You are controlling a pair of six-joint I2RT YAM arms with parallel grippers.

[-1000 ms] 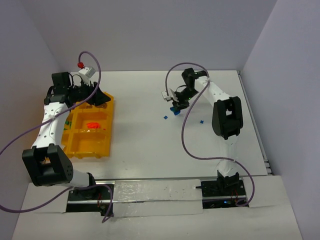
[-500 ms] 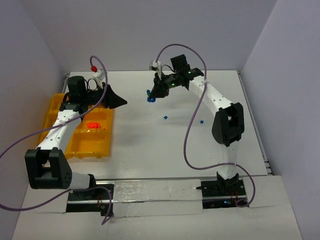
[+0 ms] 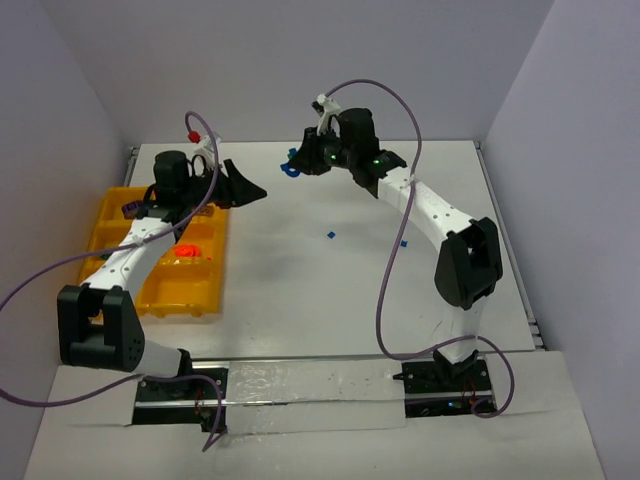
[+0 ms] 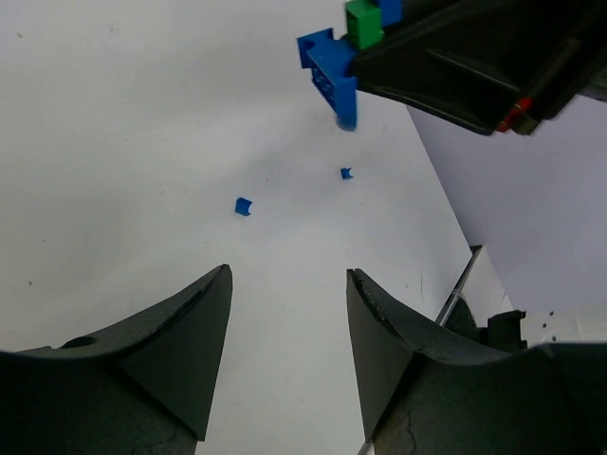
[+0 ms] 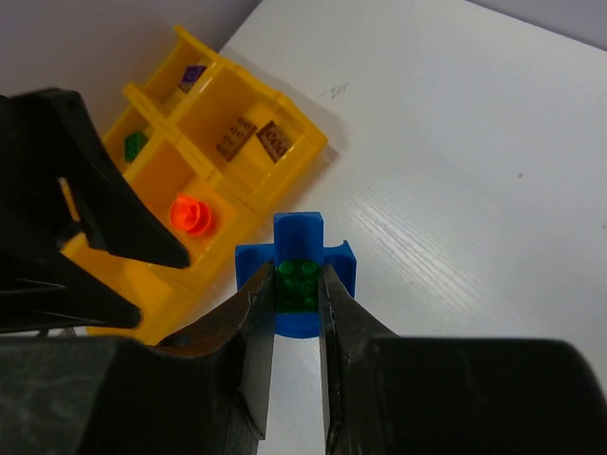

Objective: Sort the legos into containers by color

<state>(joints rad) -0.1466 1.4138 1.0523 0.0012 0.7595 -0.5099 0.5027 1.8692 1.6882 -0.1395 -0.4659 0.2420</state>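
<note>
1. two arms reach over the white table (image 3: 300,300): the left gripper (image 3: 254,190) hovers just right of the far end of the yellow tray (image 3: 108,222), and the right gripper (image 3: 302,163) hangs near the table's far edge
2. the right gripper's fingers are pinched on a blue-and-green lego cluster (image 5: 296,248); its green brick (image 5: 296,282) sits squeezed between the pads, and blue parts stick out past the tips
3. the left gripper's fingers stand spread with nothing between them; in the left wrist view the cluster is raised off the table just ahead of them, touching neither finger
4. one small blue bit (image 3: 329,235) lies loose on the table near the middle, and a second blue bit (image 3: 403,241) lies further right, well apart from it
5. in the tray, an orange-red piece (image 5: 193,215) lies in one compartment, a green piece (image 5: 135,145) in the one beside it, a purple bit (image 5: 193,73) in a corner bin, and two darker pieces (image 5: 273,140), whose colour i cannot tell, share another bin
</note>
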